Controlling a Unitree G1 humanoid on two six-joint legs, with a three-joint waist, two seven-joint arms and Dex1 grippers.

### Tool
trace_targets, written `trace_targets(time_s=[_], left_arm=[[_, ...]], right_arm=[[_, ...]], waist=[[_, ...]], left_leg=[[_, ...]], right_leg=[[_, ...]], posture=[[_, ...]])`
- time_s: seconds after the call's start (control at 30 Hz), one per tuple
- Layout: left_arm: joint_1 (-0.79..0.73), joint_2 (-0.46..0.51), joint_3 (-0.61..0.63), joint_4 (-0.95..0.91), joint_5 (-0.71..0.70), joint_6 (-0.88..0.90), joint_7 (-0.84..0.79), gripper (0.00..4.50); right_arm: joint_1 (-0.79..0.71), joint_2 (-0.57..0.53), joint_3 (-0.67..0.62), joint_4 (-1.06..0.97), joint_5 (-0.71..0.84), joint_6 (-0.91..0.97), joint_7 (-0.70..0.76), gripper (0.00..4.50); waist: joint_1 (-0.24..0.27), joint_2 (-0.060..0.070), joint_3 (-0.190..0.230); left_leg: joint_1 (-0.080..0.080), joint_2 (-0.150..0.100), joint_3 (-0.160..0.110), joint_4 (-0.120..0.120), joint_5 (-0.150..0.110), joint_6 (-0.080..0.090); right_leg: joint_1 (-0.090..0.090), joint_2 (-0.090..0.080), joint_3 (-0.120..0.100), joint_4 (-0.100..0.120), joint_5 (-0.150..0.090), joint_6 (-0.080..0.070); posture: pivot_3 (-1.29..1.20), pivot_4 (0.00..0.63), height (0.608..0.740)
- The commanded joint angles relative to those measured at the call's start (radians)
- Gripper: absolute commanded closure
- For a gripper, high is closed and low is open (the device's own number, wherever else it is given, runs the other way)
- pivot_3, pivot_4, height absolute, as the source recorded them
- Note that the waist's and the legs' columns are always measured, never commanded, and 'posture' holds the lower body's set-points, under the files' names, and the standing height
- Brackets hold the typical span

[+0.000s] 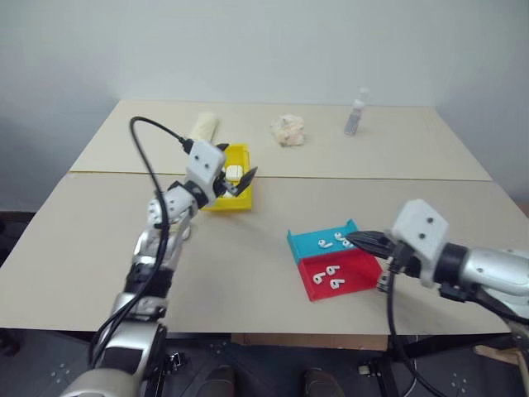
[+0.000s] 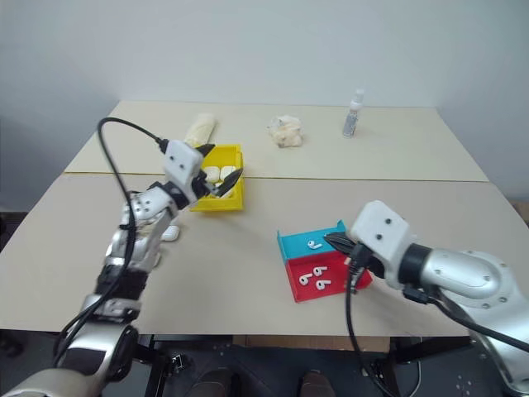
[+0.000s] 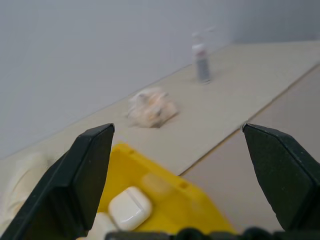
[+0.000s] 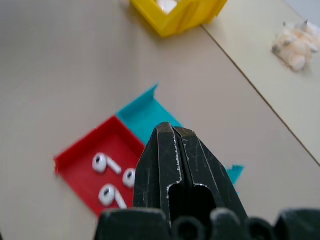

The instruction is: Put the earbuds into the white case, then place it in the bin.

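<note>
At least three white cases lie inside the yellow bin, and the left gripper hangs right over them with its fingers spread wide and nothing between them, which reads as a case set down in the bin. Earbuds remain in the red tray, three of them, with more in the teal tray touching it (so whether the job is finished is hard to judge). The right gripper is above the trays with its fingers pressed together, empty, on the move clear of the bin
</note>
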Motion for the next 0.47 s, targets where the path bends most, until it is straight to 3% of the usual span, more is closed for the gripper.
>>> trace_targets(time_s=[0.03, 0.27, 0.47], left_arm=[[0.068, 0.115, 0.044, -0.157, -0.093, 0.095, -0.128, 0.04], [0.217, 0.356, 0.150, -0.285, -0.271, 0.221, -0.357, 0.04], [0.293, 0.410, 0.194, -0.342, -0.345, 0.268, -0.411, 0.04]], right_arm=[[0.056, -0.042, -0.110, 0.079, -0.055, -0.188, 0.148, 4.50], [0.114, -0.065, -0.171, 0.286, -0.115, -0.419, 0.320, 4.50], [0.087, -0.085, -0.169, 0.342, -0.103, -0.464, 0.378, 4.50]], waist=[[0.001, 0.000, 0.000], [-0.006, 0.000, 0.000], [-0.005, 0.000, 0.000]], left_leg=[[0.001, 0.000, 0.000, 0.000, 0.000, 0.000], [0.006, 0.001, 0.000, -0.001, 0.000, 0.000], [0.005, 0.001, 0.001, -0.001, 0.000, 0.000]], right_leg=[[0.000, 0.000, 0.000, 0.001, 0.000, 0.000], [0.004, 0.000, 0.001, 0.001, 0.000, 0.000], [0.003, 0.000, 0.001, 0.000, -0.001, 0.000]], posture=[[0.00, 0.150, 0.740], [0.00, 0.150, 0.740], [0.00, 0.150, 0.740]])
